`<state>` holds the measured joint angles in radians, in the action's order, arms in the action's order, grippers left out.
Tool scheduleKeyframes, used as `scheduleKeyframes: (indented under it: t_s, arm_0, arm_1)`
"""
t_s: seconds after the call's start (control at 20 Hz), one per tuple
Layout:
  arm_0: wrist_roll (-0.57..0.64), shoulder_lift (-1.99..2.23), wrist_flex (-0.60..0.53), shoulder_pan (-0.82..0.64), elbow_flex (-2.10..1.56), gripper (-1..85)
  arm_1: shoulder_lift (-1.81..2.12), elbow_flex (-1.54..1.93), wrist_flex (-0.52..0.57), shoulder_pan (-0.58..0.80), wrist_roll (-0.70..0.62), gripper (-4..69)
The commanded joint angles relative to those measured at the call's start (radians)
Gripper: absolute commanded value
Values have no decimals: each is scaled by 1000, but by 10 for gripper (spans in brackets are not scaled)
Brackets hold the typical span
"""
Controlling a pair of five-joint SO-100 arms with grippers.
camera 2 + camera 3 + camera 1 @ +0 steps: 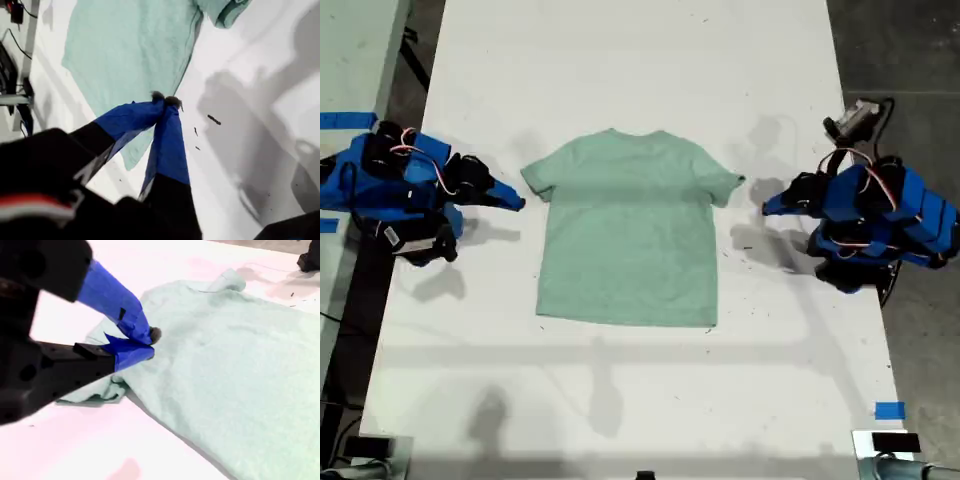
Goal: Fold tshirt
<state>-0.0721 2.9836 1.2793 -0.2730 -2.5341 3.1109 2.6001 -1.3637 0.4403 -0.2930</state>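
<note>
The pale mint-green tshirt point(630, 230) lies flat and spread out mid-table, collar toward the far edge, both sleeves out. My first gripper point(767, 207) sits on the exterior view's right, just off the sleeve there; in its wrist view its blue jaws point(165, 102) meet tip to tip, shut and holding nothing, beside the tshirt's point(130, 50) side hem. My second gripper point(518, 203) is on the exterior view's left, next to the other sleeve. Its wrist view shows it point(150, 342) shut and holding nothing, just over that sleeve of the tshirt point(240, 370).
The white table point(640, 60) ends close behind both arm bases. Small black marks point(745, 247) dot the surface near my first gripper. A blue tape piece point(889, 410) lies near the exterior view's lower right corner, and more blue tape point(345, 121) at its left edge.
</note>
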Motion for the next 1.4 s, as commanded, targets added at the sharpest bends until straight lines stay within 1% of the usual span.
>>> scheduleKeyframes:
  t_s: [0.0,0.1,0.2,0.35,0.45,0.75,0.9,1.05,1.15,1.25,1.35]
  arm_0:
    - [81,-130,170,-71,299,1]
    - [143,-216,308,-123,477,1]
    - [218,-305,383,-178,626,1]
    - [313,-454,383,-225,761,1]
    - [347,-543,383,-236,827,1]
    - [373,-561,383,-264,930,1]
    - [373,-575,383,-261,937,1]
    - [373,-584,383,-259,937,1]
    - [373,-592,383,-259,936,30]
    - [373,-606,383,-259,933,78]
    - [373,-617,383,-258,923,99]
  arm_1:
    - [-304,-307,-57,49,-137,22]
    - [-479,-483,-130,91,-232,39]
    - [-601,-617,-190,133,-313,53]
    - [-727,-759,-239,193,-413,68]
    - [-785,-821,-255,216,-466,82]
    - [-888,-963,-278,275,-604,146]
    - [-917,-1008,-285,290,-646,166]
    - [-919,-997,-291,298,-673,204]
    - [-919,-980,-293,302,-687,227]
    - [-919,-963,-291,305,-695,243]
    - [-919,-943,-288,313,-704,254]
